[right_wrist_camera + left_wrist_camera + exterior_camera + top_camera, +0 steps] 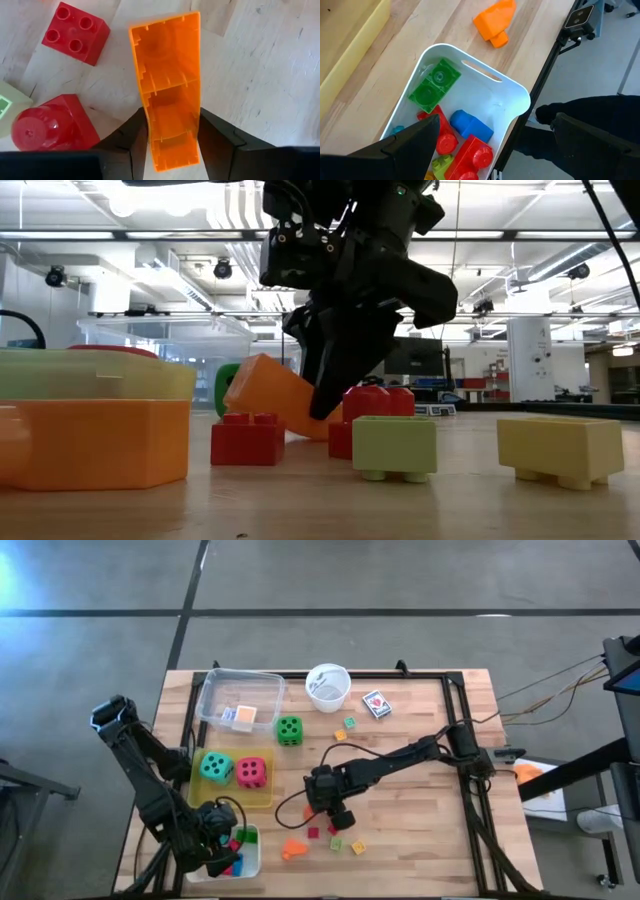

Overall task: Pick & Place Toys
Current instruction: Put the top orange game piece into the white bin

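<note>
While tilted, orange block (170, 90), right pincer (172, 135) clamped

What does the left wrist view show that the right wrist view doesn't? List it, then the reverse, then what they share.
Left wrist only: the open left gripper over a white tray holding a green block, a blue block and red pieces. Right wrist only: the right gripper closed on an orange block, two red blocks beside it. Both: the wooden table.
</note>
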Robot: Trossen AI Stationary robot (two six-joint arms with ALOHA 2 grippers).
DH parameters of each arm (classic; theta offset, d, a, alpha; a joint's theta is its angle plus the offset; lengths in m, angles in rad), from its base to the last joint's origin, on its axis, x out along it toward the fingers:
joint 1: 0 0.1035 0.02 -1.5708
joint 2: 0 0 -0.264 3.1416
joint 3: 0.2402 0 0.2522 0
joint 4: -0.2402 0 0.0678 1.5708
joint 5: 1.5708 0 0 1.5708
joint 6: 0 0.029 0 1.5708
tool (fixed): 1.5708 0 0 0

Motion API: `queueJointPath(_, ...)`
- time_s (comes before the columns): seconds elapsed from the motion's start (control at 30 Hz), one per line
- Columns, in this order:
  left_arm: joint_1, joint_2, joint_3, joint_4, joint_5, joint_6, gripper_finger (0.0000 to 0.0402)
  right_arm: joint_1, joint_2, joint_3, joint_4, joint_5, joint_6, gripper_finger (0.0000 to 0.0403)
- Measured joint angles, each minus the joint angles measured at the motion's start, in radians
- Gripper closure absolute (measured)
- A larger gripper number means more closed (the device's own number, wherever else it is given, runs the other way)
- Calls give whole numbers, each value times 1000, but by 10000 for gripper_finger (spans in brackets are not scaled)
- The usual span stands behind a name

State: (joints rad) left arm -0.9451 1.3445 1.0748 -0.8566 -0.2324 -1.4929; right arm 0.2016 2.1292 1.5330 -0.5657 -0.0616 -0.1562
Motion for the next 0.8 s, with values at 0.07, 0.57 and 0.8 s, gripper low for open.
queueJointPath(0.07,0,0,0,0,0,0,26,0,0,-3,3,0,14,255)
queueJointPath(0.57,0,0,0,10,0,0,26,1,4,-26,25,2,51,167)
queueJointPath(0.8,0,0,0,11,0,0,26,1,1,-54,47,12,69,272)
